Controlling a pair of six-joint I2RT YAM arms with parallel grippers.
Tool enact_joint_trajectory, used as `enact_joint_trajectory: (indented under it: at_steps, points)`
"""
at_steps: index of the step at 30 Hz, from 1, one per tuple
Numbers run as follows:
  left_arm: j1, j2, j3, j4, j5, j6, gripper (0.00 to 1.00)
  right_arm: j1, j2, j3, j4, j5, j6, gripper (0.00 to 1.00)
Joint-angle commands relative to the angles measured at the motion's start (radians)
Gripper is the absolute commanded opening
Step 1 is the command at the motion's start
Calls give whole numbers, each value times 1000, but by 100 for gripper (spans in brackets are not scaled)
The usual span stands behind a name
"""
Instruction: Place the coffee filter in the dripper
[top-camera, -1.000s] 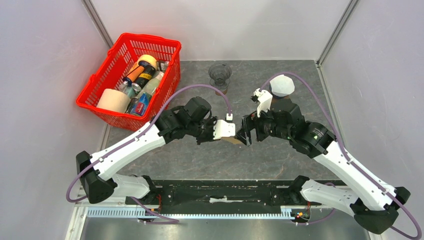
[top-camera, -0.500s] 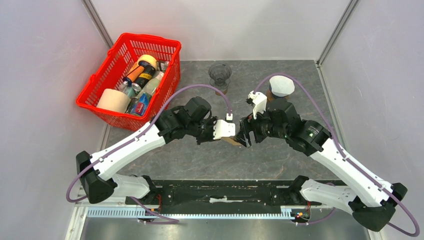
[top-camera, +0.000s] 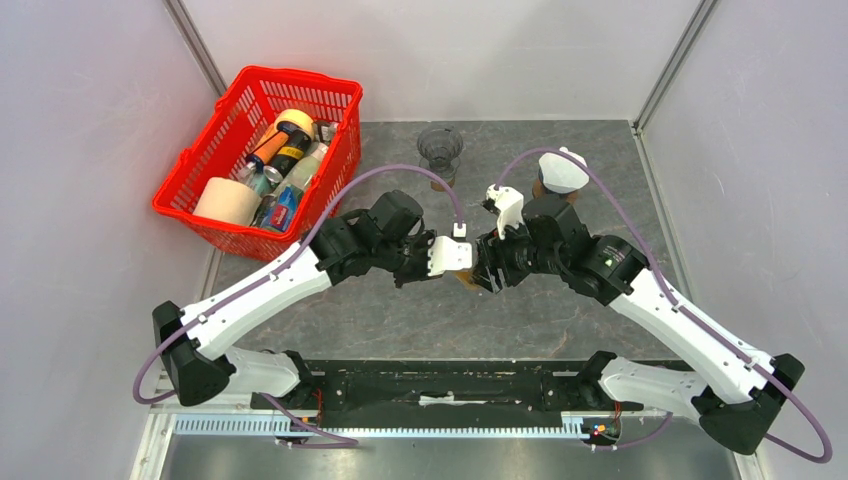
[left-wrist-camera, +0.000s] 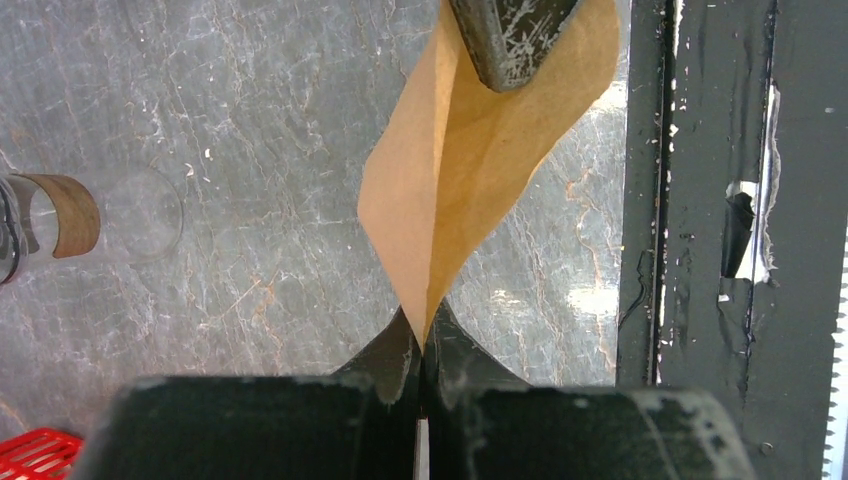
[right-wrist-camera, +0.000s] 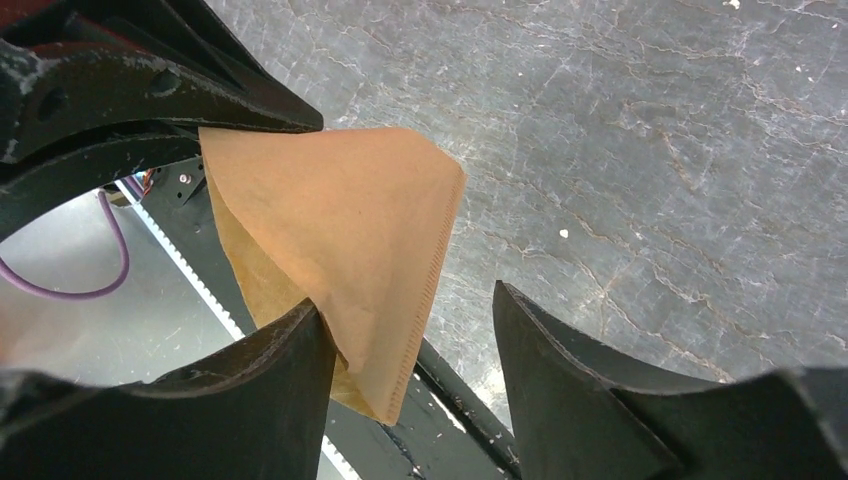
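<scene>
The brown paper coffee filter (left-wrist-camera: 470, 170) hangs above the table, pinched at its pointed end by my left gripper (left-wrist-camera: 423, 340), which is shut on it. It also shows in the right wrist view (right-wrist-camera: 350, 210) and as a sliver in the top view (top-camera: 466, 281). My right gripper (right-wrist-camera: 404, 296) is open around the filter's wide end. Its left finger (right-wrist-camera: 270, 380) touches the paper and the right finger stands apart. The clear glass dripper (top-camera: 440, 150) stands at the back middle, also in the left wrist view (left-wrist-camera: 130, 215).
A red basket (top-camera: 300, 78) full of bottles and tape rolls stands at the back left. A white-topped brown object (top-camera: 563, 172) stands at the back right, behind my right arm. A black rail (top-camera: 440, 385) runs along the table's near edge.
My right arm has moved down a little, partly closing its open fingers around the filter. The left arm has held still.
</scene>
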Motion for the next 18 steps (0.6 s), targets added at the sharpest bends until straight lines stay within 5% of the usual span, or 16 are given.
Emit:
enact_joint_trajectory:
  at_steps: [1, 8, 18]
  points:
    - [-6, 2, 40, -15, 32, -12, 2, 0, -21, -2, 45, 31, 6, 64]
    - [-7, 10, 46, -28, 80, 10, 2, 0, -40, -13, 68, 16, -2, 60]
    - [-8, 12, 54, -39, 93, 20, 2, 0, -43, -16, 68, -25, -13, 26]
